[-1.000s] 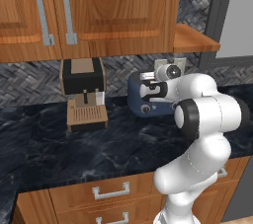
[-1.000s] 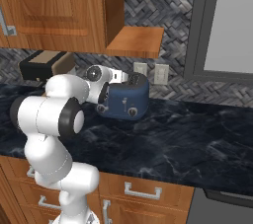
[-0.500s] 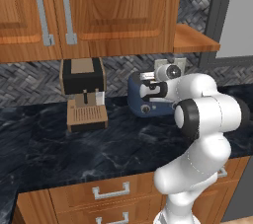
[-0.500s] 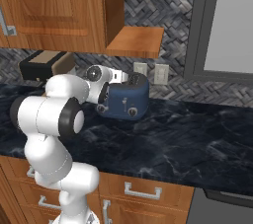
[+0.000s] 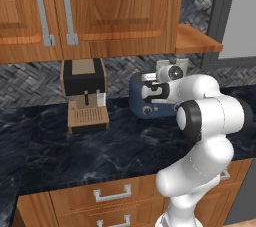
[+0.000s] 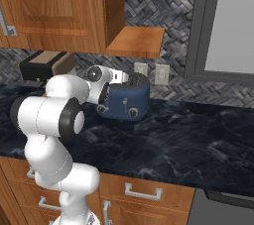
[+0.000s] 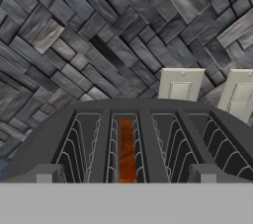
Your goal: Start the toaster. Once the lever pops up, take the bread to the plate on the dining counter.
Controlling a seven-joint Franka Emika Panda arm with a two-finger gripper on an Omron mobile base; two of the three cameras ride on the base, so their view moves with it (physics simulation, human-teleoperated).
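Claw (image 5: 148,91) spread wide and empty, I hover at the lever end of the dark-blue toaster (image 6: 126,100) on the black marble surface (image 6: 188,140), its bread (image 7: 127,150) glowing orange in a slot; pressing off-centre, I may shove the toaster backward.

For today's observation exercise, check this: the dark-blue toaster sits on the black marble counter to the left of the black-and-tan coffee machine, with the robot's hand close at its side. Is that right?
Not quite. The toaster stands to the right of the coffee machine, not the left, as the left base view shows. The rest holds: both sit on the black marble counter, and the gripper is close at the toaster's side.
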